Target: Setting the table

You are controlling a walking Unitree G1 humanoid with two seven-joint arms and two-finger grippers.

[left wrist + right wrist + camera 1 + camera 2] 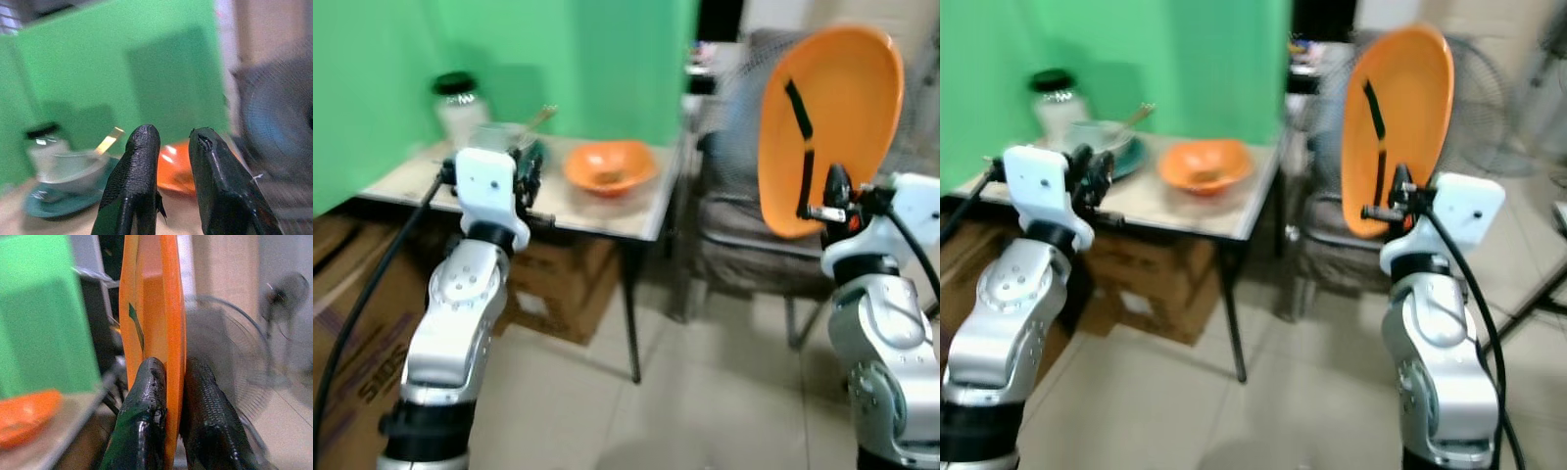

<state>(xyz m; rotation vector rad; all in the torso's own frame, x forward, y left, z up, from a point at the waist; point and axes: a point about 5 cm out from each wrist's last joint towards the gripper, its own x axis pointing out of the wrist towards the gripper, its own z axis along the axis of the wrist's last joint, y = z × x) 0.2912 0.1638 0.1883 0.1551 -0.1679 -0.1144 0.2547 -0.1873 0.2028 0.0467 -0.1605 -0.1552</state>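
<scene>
room: green backdrop (558, 59) behind a pale-topped desk (607, 211) on dark legs, tiled floor (705, 392), cardboard boxes (558, 284) under the desk. one box at the robot's left carries dark print, too blurred to read.

standing fan (1508, 108): wire-guarded, behind the right arm, beside a grey chair (744, 225).

left arm (460, 313): silver, raised with forearm upright in front of the desk's near edge, black cable trailing from the wrist.

right arm (1435, 333): silver, bent upward, wrist level with the chair.

orange plate (832, 117): oval, held on edge, nearly upright, in the air to the right of the desk and in front of the chair; a dark stripe lies across its face.

right tool (168, 396): two black fingers clamped on the plate's lower rim, one on each side.

left tool (168, 147): pointing toward the desk's dishes, fingers a narrow gap apart, nothing between them.

orange bowl (609, 166): on the desk, right of centre.

grey bowl (73, 169): on a teal saucer (54, 203), a utensil handle (108, 141) leaning out of it.

jar (460, 103): dark lid, far left back of the desk, label illegible.
</scene>
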